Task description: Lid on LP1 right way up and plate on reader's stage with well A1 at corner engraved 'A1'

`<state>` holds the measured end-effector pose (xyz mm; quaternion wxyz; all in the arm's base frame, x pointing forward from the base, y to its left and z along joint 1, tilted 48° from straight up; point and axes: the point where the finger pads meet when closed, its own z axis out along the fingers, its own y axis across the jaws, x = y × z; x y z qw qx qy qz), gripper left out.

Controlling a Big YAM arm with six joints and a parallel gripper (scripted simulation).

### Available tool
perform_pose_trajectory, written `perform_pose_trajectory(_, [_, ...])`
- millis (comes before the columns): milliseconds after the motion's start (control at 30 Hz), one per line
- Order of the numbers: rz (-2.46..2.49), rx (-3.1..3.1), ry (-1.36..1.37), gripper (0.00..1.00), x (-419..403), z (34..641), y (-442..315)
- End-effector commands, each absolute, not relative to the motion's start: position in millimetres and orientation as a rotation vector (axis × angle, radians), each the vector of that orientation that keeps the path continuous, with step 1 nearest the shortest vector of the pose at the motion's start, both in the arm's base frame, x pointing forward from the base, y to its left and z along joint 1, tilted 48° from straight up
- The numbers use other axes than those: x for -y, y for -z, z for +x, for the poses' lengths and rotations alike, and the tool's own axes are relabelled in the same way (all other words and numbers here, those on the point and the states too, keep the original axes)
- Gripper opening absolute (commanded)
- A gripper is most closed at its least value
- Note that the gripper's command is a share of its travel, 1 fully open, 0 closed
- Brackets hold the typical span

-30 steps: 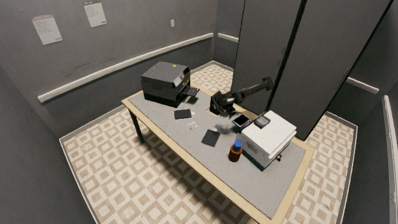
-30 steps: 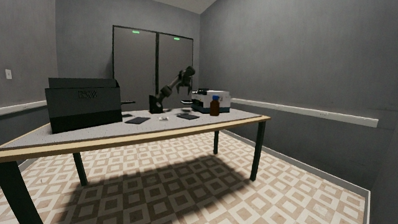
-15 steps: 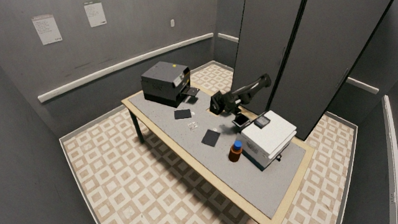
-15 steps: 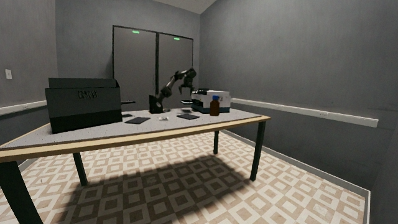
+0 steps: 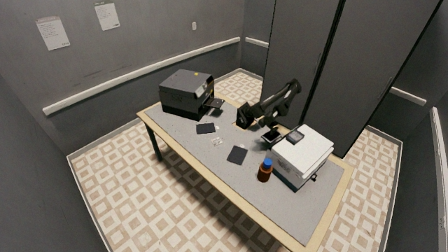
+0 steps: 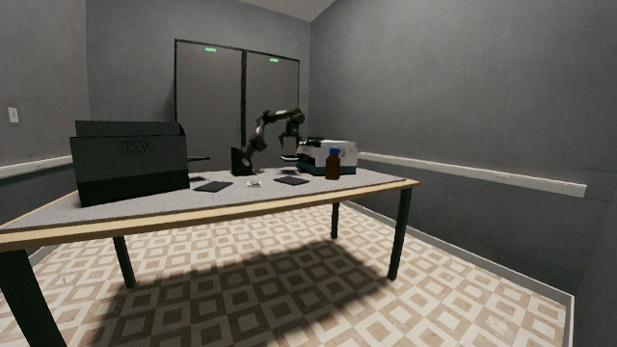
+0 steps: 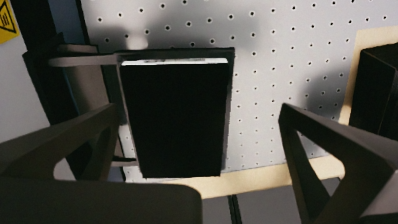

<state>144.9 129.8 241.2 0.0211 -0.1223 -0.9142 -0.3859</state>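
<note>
Jaws [image 5: 273, 131] [image 6: 289, 141] spread wide above a flat, black rectangular plate [image 5: 271, 137] [image 6: 289, 156] [image 7: 174, 120].

Around the white dispenser [image 5: 302, 150] [image 6: 342, 159]: the capped amber bottle [image 5: 264, 170] [image 6: 333, 165] stands just beside it, an upright obstacle; above its protruding stage [image 7: 230, 110], room lies between the open fingers.

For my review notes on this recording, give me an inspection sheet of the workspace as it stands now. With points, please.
Surface: grey perforated bench top [image 5: 196, 140] [image 6: 145, 207] [image 7: 265, 75], pale edging.
Job's things: dark-topped plate [image 7: 175, 120] on the white machine's stage; lid detail too dark to confirm.
Clutter: amber bottle [image 5: 264, 173] [image 6: 333, 168], blue cap, upright beside the white machine [image 5: 302, 150] [image 6: 339, 156].
Gripper [image 7: 198, 112]: open, above the plate, holding nothing.
Cables: nothing seen.
Surroundings: grey walls, tall cabinets, patterned floor.
</note>
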Motion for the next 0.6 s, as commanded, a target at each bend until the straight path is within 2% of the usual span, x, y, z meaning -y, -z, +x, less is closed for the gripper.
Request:
perform_pose_trajectory(0, [-0.404,2.827,1.233,1.00,-137,135,-255])
perform_pose_trajectory(300, [-0.421,2.740,1.273,1.00,-149,100,-263])
perform_pose_trajectory(567, [-0.416,2.755,1.269,1.00,-148,109,-254])
